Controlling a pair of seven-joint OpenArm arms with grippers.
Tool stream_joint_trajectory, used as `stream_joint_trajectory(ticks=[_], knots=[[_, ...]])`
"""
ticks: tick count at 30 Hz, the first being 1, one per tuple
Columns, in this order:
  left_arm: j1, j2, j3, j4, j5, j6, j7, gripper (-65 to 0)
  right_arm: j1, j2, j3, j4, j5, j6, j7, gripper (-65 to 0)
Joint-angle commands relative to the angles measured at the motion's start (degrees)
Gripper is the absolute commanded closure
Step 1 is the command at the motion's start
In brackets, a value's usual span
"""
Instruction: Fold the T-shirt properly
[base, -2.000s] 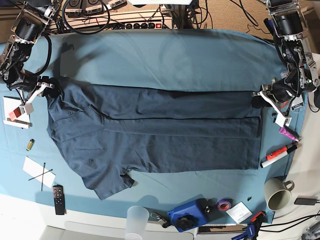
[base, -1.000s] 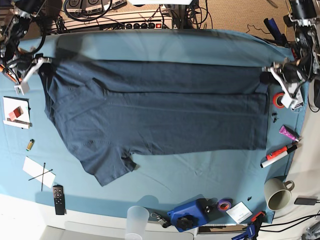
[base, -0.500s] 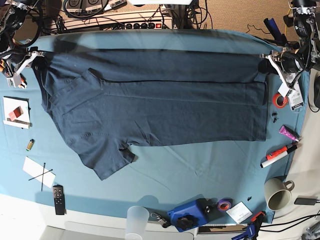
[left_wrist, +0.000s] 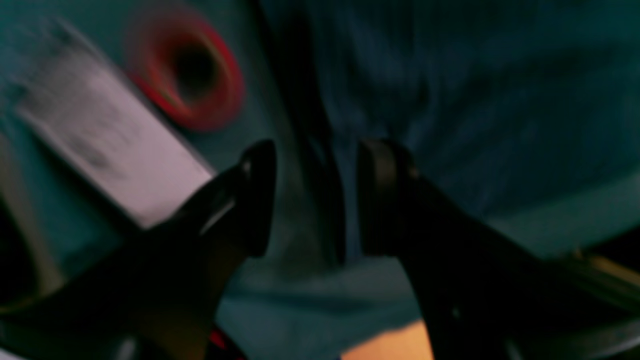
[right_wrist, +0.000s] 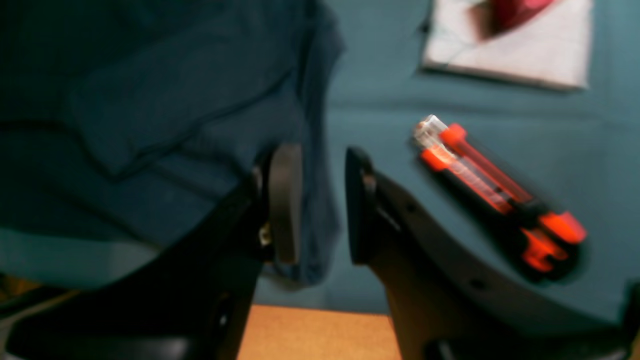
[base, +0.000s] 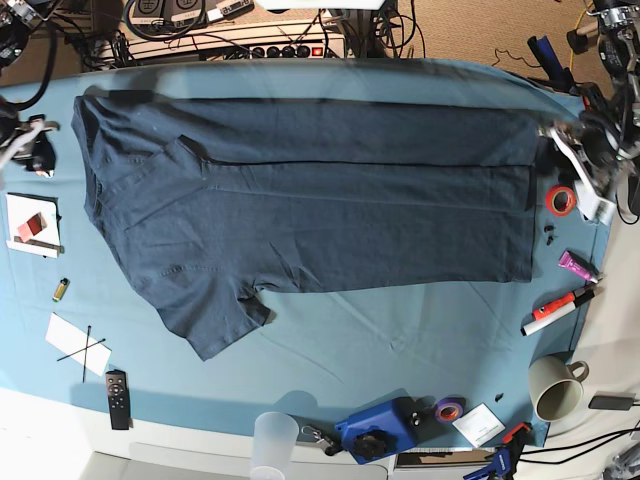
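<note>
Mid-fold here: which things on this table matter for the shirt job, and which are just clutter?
Job:
T-shirt
left gripper, open
right gripper, open

Lying about:
red tape roll
orange marker
mug
remote
clear cup

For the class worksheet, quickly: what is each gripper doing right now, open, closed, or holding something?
Left gripper: open, holding nothing; the T-shirt edge lies below the gap.
Right gripper: open, jaws apart high above the T-shirt, not clamped.
</note>
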Motion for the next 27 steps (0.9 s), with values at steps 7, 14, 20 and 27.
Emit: stream_joint_trajectory(ticks=[7,14,20,27], knots=[[-0.48,-0.68,-2.36,6.88,1.09,-0.2,-4.61,-27.0,3.65,2.45,-1.05,0.15,-6.97,-1.9,6.1,-15.7],[-0.42,1.38,-2.36,7.63,1.75,-0.2,-4.33,-27.0,18.32,2.43,-9.29,-13.07,-11.87,-3.93,9.7,-15.7],[-0.28,2.78,-2.36,7.63,1.79,-0.2,-4.07,-27.0,33.64,2.43,-24.35,-32.26,-23.32,-3.91,22.29,-15.7],[-0.15,3.26,-2.36,7.63,1.77,-0.22,-4.09,-27.0,49.0,2.32,-41.05,-52.35,-32.65,-5.55,31.78,-15.7]])
